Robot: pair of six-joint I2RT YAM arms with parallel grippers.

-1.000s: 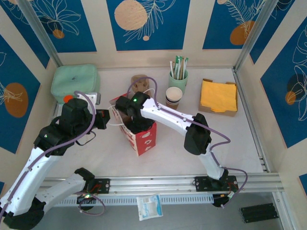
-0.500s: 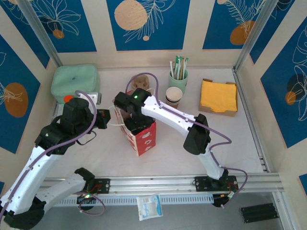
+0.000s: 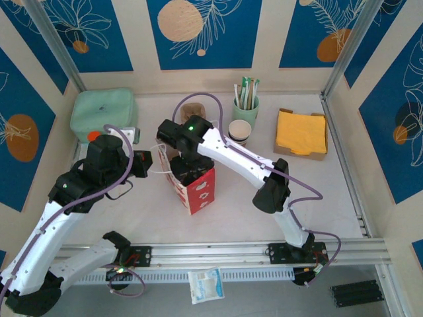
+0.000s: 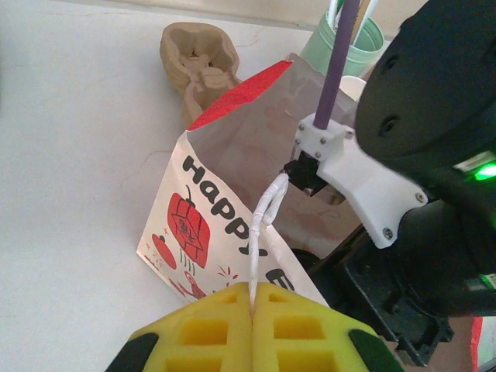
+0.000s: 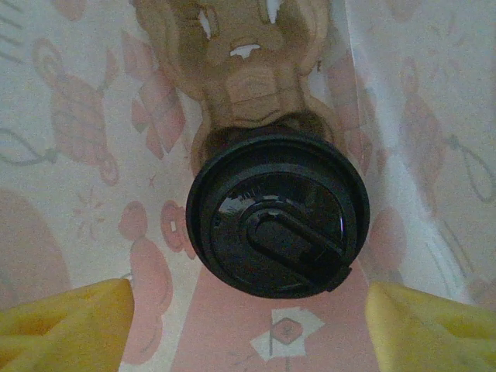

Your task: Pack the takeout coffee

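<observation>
The takeout coffee stands inside the red-and-white paper bag (image 3: 200,189); its round black lid (image 5: 277,213) faces up in the right wrist view, between the bag's pale pink walls. My right gripper (image 5: 248,325) hangs above it in the bag's mouth, open, its yellow fingertips (image 5: 66,318) wide apart and clear of the lid. In the top view the right wrist (image 3: 190,134) sits over the bag. My left gripper (image 4: 253,304) is shut on the bag's white twisted handle (image 4: 263,221), pulling it taut to the left of the bag (image 4: 203,208).
A brown moulded cup carrier (image 3: 192,111) lies behind the bag. To its right are a mint cup of stirrers (image 3: 245,103), a stack of banded cups (image 3: 239,134) and orange napkins in a box (image 3: 301,133). A green pouch (image 3: 104,113) sits back left.
The right wrist has drawn up and back over the bag's mouth. The left gripper has kept its hold on the handle in the same place.
</observation>
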